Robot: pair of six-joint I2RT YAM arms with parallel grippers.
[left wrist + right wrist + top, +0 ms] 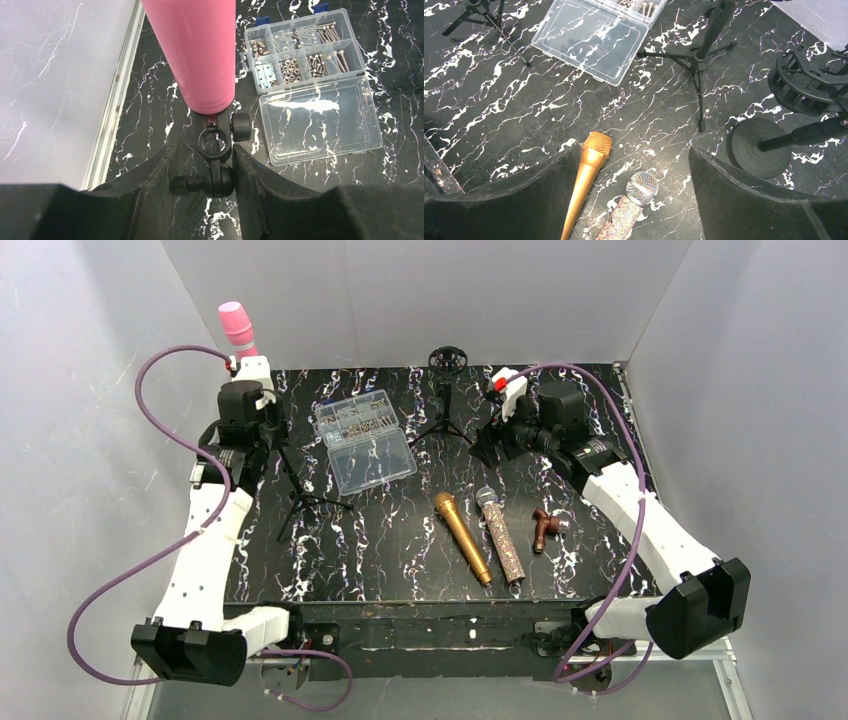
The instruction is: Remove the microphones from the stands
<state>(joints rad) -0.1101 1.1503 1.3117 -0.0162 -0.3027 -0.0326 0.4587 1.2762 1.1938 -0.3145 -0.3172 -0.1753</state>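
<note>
Pink microphone (238,324) sits upright in its stand (220,181) at the counter's (400,550) left edge, close to the wall. Left tool (205,152) flanks the stand's joint; whether it grips, I cannot tell. Right tool (634,155) gapes open. There are three microphones: gold microphone (462,538) and glittery microphone (501,537) lie mid-counter.

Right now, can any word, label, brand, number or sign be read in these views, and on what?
None can be read. No print shows on the pink microphone, the clear parts box, the gold microphone or the glitter microphone.
</note>
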